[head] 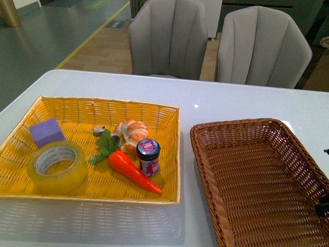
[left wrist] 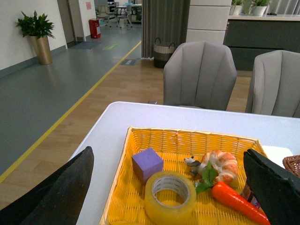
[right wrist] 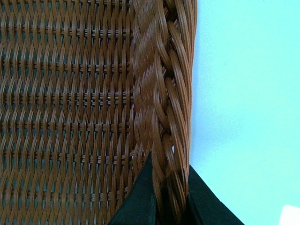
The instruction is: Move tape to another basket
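Wicker basket [right wrist: 161,84] — right gripper [right wrist: 170,161] astride, seemingly tight.

basket [head: 257,180]: cropped at lower edge | jar [head: 148,154] label: too small to read

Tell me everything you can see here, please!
table: one, white, under everything
chairs: two, grey, behind table
yellow basket: one, yellow, table's left
brown basket: one, brown, table's right
tape: one, yellowish, yellow basket's near-left corner
block: one, purple, behind tape
carrot: one, orange, green leaves, yellow basket's middle
jar: one, dark, blue-red lid, beside carrot
pastry: one, tan, behind jar
left tool: one, black, open, facing yellow basket
right tool: one, black, over brown basket's rim
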`<state>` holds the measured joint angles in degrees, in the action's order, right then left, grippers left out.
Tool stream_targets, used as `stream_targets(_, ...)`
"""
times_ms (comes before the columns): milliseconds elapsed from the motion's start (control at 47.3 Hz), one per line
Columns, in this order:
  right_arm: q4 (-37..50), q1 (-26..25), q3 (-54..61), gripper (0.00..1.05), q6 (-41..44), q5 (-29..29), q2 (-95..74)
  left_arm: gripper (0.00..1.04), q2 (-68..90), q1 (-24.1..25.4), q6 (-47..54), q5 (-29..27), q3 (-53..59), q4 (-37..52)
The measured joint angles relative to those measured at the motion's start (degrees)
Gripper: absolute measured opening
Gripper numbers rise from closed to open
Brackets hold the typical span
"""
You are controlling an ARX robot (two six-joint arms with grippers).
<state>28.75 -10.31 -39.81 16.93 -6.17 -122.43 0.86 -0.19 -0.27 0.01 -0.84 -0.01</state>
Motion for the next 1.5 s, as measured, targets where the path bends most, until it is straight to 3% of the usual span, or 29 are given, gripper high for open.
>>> stream_targets(275,-3.5,2.4,-0.7,0.04,-1.8,4.5,1.1,0.96,0.0,0.0,0.0,0.0,0.0,0.0)
stream_targets(508,-4.9,4.1,-0.7,0.08,2.2,6.7,1.7,0.96,0.0,0.0,0.0,0.0,0.0,0.0)
stream_targets(698,-5.9,3.8,0.1,0.4,5.2,5.4,2.4,0.96,0.0,0.0,0.0,0.0,0.0,0.0)
stream_targets(825,-6.4,1.1,1.0,0.66,4.7,1.8,6.5,0.96,0.0,0.0,0.0,0.0,0.0,0.0)
stream_targets(867,-6.4,0.4,1.0,0.71,4.4,1.2,7.4,0.96,0.0,0.0,0.0,0.0,0.0,0.0)
stream_targets(1016,-4.9,-4.9,3.1,0.97,0.4,-6.8,16.3,0.96,0.0,0.0,0.0,0.0,0.0,0.0)
stream_targets(1227,-4.0,-13.4,8.3,0.96,-8.9,-22.4,36.6,0.96,0.0,0.0,0.0,0.0,0.0,0.0)
stream_targets(1269,-0.9,-13.6,9.6,0.93,-10.7,-21.8,37.7,0.96,0.0,0.0,0.0,0.0,0.0,0.0)
stream_targets(1291,7.9,-13.5,12.6,0.88,-12.2,-18.9,39.5,0.96,0.0,0.0,0.0,0.0,0.0,0.0)
stream_targets(1375,23.6,-11.5,20.5,0.74,-14.6,-14.3,44.1,0.96,0.0,0.0,0.0,0.0,0.0,0.0)
stream_targets(1502,28.5,-7.7,26.2,0.55,-15.6,-11.5,51.2,0.96,0.0,0.0,0.0,0.0,0.0,0.0)
